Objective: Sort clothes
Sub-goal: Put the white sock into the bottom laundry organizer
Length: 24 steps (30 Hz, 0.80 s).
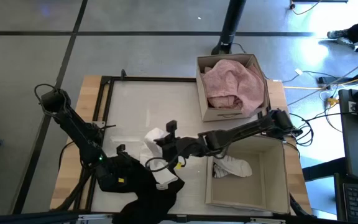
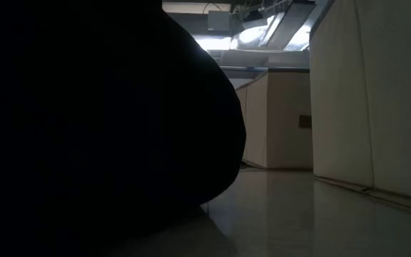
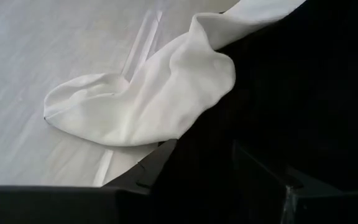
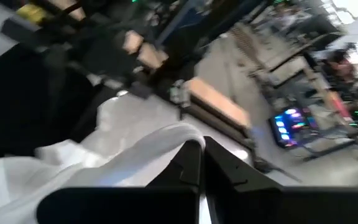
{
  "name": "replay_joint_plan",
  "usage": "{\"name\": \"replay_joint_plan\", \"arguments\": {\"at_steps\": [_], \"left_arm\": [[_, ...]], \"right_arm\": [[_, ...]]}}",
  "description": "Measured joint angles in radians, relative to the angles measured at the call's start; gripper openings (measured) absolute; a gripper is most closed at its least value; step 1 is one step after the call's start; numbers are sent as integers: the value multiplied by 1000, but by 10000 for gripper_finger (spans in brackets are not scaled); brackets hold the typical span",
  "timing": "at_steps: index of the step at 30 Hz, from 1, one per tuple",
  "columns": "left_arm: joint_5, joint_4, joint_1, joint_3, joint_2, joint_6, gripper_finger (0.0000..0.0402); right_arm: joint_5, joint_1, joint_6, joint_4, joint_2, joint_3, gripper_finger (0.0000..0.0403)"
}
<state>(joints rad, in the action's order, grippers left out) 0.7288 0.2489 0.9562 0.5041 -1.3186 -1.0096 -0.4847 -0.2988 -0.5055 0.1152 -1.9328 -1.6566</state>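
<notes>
The far box [image 1: 229,87] holds a pink garment [image 1: 232,82]; the near box [image 1: 253,180] holds a small white piece [image 1: 232,167]. High above the table [image 1: 135,106], the right gripper [image 1: 166,144] is clenched on a white cloth [image 1: 154,140]. The left gripper [image 1: 120,174] rests on a black garment [image 1: 145,193], and whether its jaws are released or clenched is unclear. That garment blocks the low view.

High view: looks straight down from above the table [image 1: 135,99], taking in both arms and both cardboard boxes [image 1: 232,87].
Low view: sits at table-top height, facing level across; a black garment [image 2: 84,128] pressed close fills most of it.
Left wrist view: very near a white sock [image 3: 142,102] on the tabletop.
Right wrist view: close on white cloth [image 4: 73,168], room beyond.
Shared: black garment and white pieces, also seen from above.
</notes>
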Motion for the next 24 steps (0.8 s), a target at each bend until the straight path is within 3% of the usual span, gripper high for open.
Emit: {"name": "replay_joint_plan", "arguments": {"at_steps": [7,18,24], "left_arm": [[0,2,0,0,0,0,146],[0,2,0,0,0,-4,146],[0,2,0,0,0,-4,146]], "right_arm": [[-38,-41,0,70,137,0,4],[-235,-181,10,301,393,0,17],[-322,-294,154,493,513,0,18]]}}
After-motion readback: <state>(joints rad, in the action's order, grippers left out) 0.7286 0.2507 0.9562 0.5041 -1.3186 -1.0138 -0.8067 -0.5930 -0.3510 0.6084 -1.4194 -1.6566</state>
